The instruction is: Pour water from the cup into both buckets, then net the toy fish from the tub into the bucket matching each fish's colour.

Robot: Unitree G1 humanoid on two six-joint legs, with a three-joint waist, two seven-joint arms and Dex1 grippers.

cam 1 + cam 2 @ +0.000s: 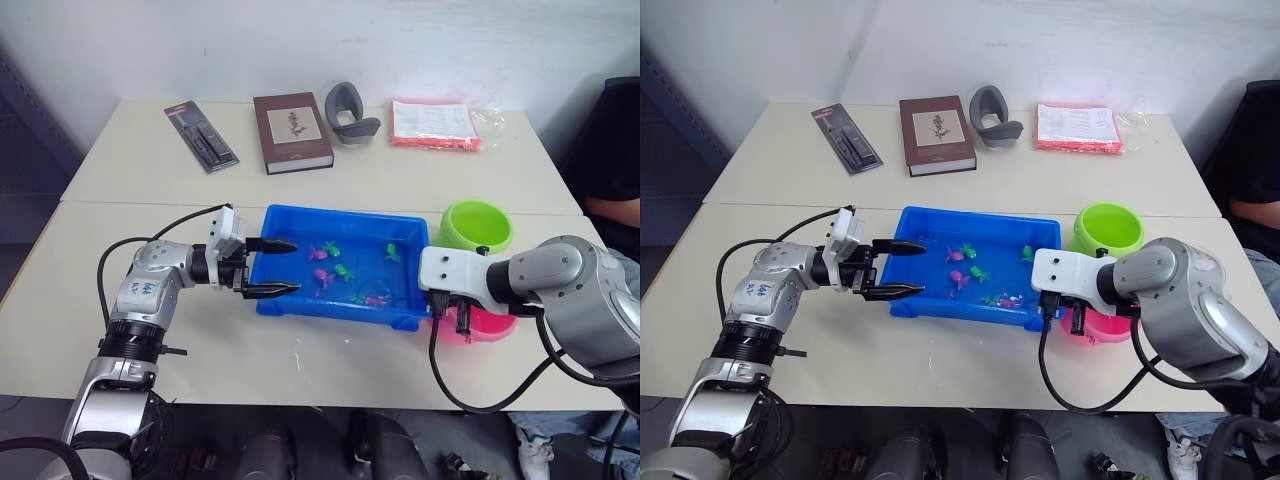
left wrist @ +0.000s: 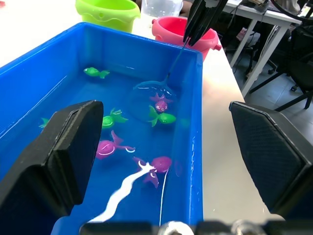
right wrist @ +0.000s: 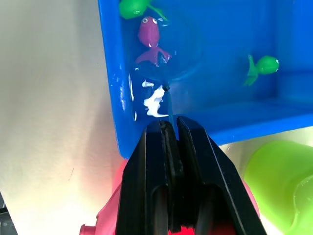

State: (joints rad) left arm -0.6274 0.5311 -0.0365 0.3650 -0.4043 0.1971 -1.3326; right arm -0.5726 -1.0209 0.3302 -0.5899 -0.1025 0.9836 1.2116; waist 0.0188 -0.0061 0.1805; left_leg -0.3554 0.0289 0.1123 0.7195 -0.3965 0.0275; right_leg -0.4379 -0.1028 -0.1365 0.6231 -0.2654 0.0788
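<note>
Closed on the thin handle of a small blue net (image 2: 155, 93), the right gripper (image 3: 168, 129) hangs over the tub's (image 1: 300, 303) right-hand edge, with the handle slanting down into the water toward a magenta fish (image 3: 149, 35). Left gripper (image 1: 272, 267), fingers spread wide, points rightward over the tub's left rim; the tub's long axis runs left to right, with the green bucket (image 1: 476, 226) and pink bucket (image 1: 488, 322) just beside its right end.

- Blue tub (image 1: 300, 222) holds water and small fish, green (image 2: 160, 117) and magenta (image 2: 110, 148) (loosely scattered).
- Lime bucket (image 1: 476, 226) stands upright just beside the tub's right end.
- Pink bucket (image 2: 182, 31) sits next to it, nearer the table edge.
- Clear cup (image 2: 161, 7) stands to the right of both.
</note>
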